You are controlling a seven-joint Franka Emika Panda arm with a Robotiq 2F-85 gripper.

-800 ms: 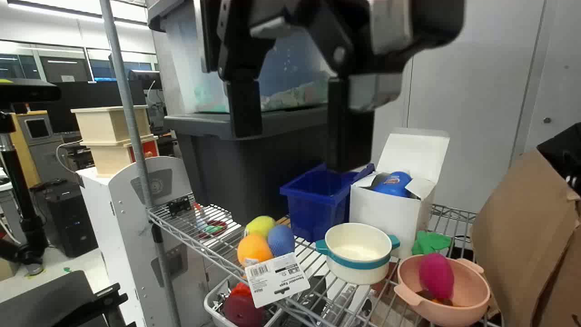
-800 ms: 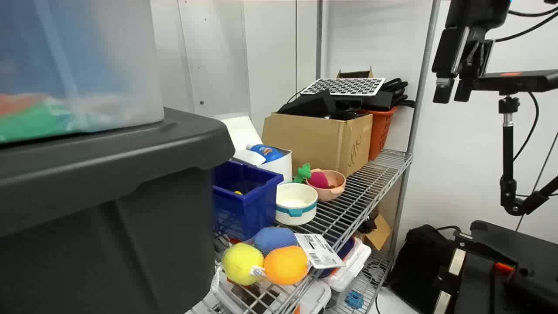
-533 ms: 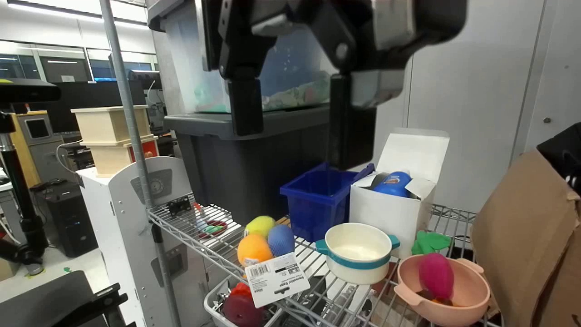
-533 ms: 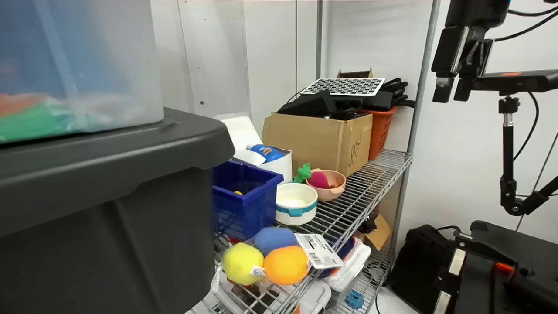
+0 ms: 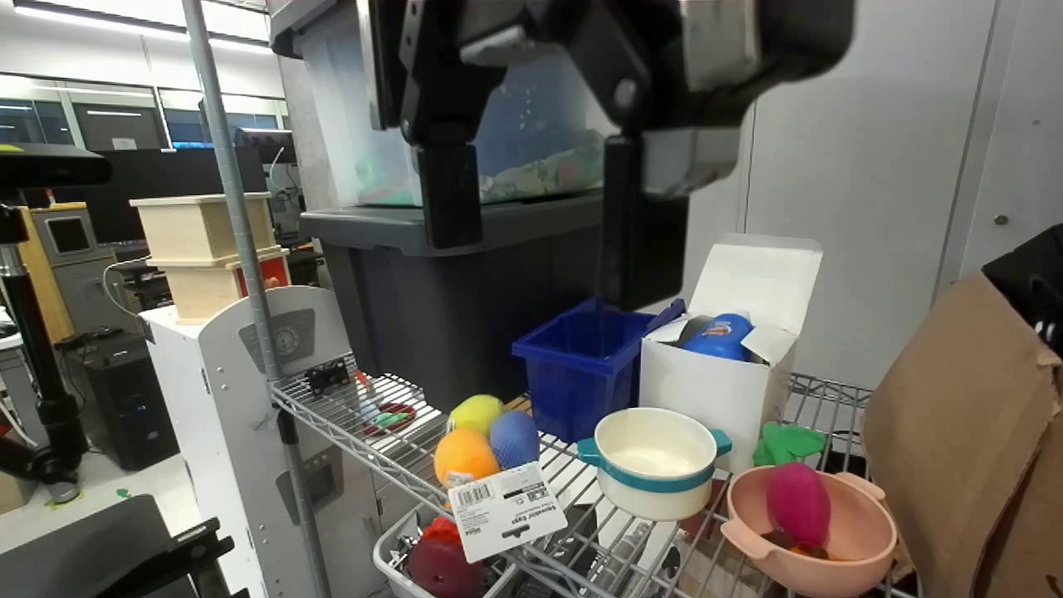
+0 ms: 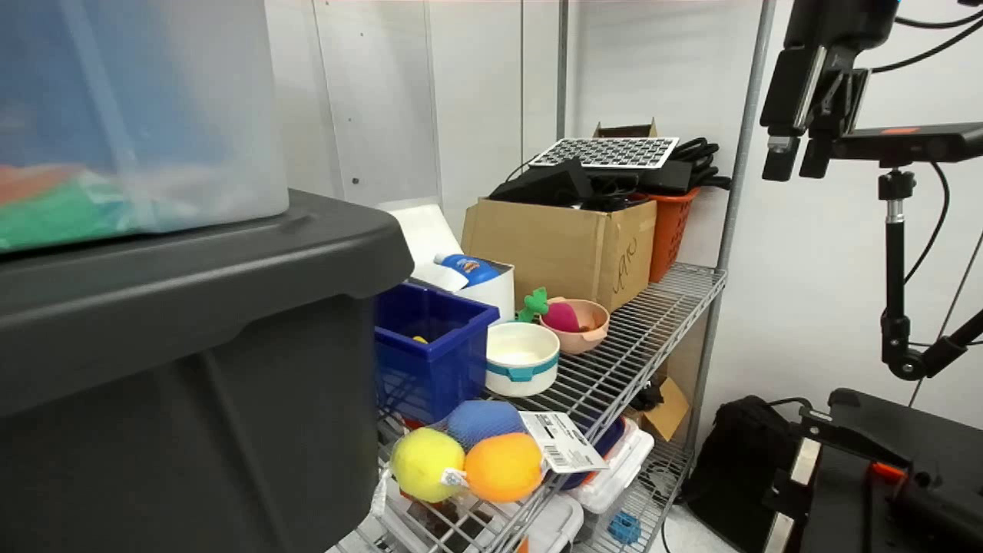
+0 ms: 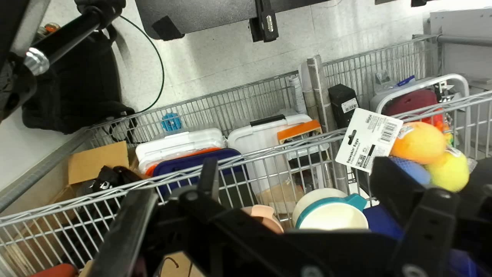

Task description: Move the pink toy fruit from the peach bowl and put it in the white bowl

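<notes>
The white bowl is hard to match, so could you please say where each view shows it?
In an exterior view, the white bowl is low, right of center.
In an exterior view, the white bowl is a little below center.
In the wrist view, the white bowl is low, right of center, partly hidden.
Shared landmark: the orange toy, visible in all three views.

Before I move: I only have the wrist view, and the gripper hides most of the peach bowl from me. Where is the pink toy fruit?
Observer: Both exterior views show the pink toy fruit inside the peach bowl.
Operator: Is it alone in there?
Observer: No. In an exterior view, small brown and orange items lie low in the bowl, next to the fruit; I can't tell what they are.
</notes>
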